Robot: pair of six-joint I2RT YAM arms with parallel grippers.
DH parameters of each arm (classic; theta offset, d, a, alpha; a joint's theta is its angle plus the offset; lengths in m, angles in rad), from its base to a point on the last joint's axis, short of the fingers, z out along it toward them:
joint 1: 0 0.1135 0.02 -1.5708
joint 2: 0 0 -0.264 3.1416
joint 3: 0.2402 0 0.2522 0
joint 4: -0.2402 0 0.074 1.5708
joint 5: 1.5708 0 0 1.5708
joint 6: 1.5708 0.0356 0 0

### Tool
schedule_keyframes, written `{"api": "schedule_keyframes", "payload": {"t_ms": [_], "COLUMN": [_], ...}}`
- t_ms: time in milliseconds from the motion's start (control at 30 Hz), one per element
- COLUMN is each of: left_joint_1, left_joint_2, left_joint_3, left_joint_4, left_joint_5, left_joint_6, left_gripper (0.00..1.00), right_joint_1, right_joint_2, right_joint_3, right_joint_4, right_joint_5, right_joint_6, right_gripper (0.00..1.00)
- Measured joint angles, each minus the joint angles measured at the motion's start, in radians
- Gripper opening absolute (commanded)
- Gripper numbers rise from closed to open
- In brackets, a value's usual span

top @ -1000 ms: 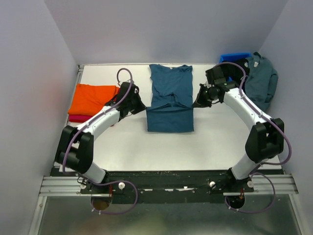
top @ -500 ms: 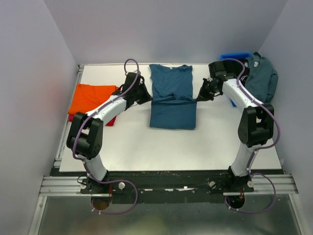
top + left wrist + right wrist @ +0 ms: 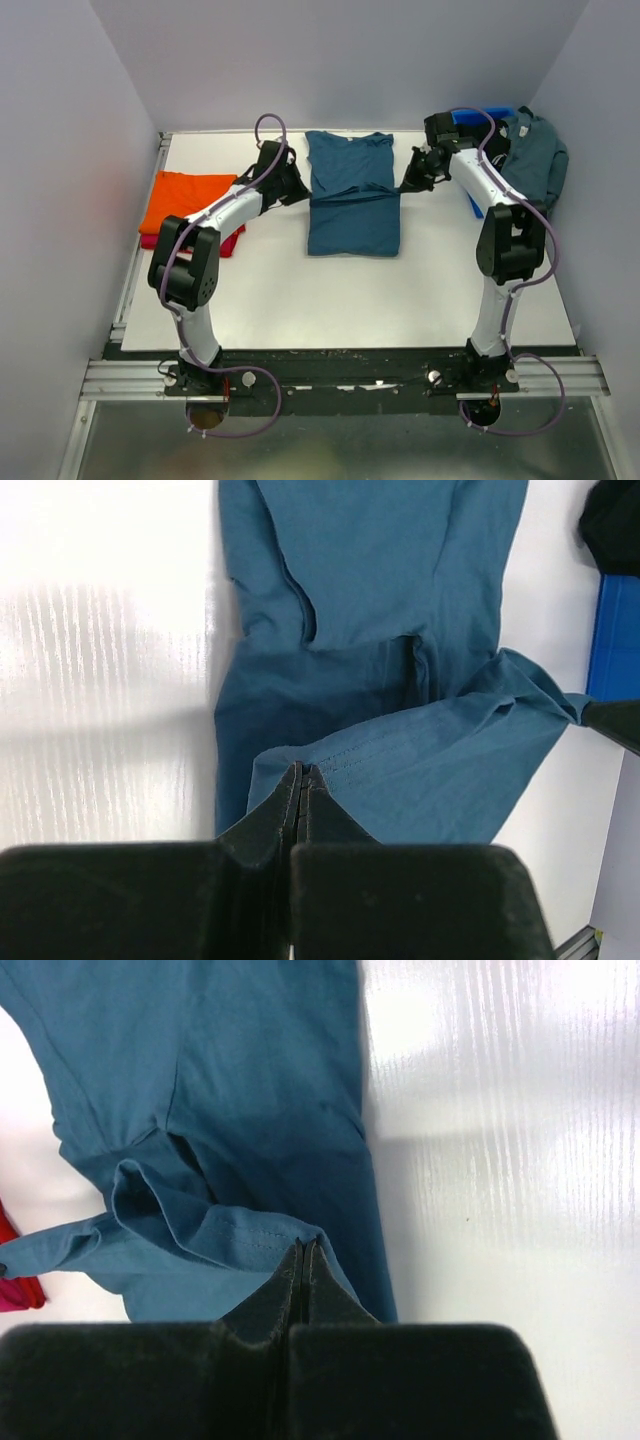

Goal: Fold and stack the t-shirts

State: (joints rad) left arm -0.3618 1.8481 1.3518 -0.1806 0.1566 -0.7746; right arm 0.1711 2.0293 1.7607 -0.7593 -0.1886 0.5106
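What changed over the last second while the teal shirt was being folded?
The left gripper and right gripper, both shut on the hem of the teal shirt, carried it farther toward the collar, so the shirt's near folded edge drew away from the arm bases. Nothing was grasped or released. The orange shirt and the grey-blue shirt by the blue bin stayed put.

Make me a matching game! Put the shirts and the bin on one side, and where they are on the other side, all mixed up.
1. teal t-shirt
2. orange t-shirt
3. blue bin
4. red t-shirt

A. under the orange one
B. far right corner of the table
C. pinched by the left gripper and the right gripper
D. top of the pile on the left

Pairs: 1-C, 2-D, 3-B, 4-A
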Motion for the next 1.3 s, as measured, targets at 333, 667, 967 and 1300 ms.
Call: {"api": "schedule_keyframes", "payload": {"t_ms": [333,667,967,1300], "left_joint_1": [0.004,0.009,-0.007,-0.046], "left_joint_2": [0.076,0.089,-0.198,-0.232], "left_joint_3": [0.058,0.077,-0.320,-0.510], "left_joint_4": [-0.004,0.000,0.068,0.177], "left_joint_5": [0.000,0.000,0.004,0.082], "left_joint_6": [0.004,0.038,0.035,-0.005], "left_gripper": [0.18,0.80,0.65,0.64], "right_joint_1": [-0.016,-0.020,-0.021,-0.013], "right_joint_2": [0.092,0.016,-0.377,-0.361], "right_joint_3": [0.077,-0.067,-0.611,-0.786], "right_joint_4": [-0.021,0.050,0.253,0.378], "right_joint_5": [-0.014,-0.011,-0.082,-0.179], "right_joint_6": [-0.014,-0.011,0.005,-0.008], "right_gripper": [0.20,0.66,0.52,0.49]}}
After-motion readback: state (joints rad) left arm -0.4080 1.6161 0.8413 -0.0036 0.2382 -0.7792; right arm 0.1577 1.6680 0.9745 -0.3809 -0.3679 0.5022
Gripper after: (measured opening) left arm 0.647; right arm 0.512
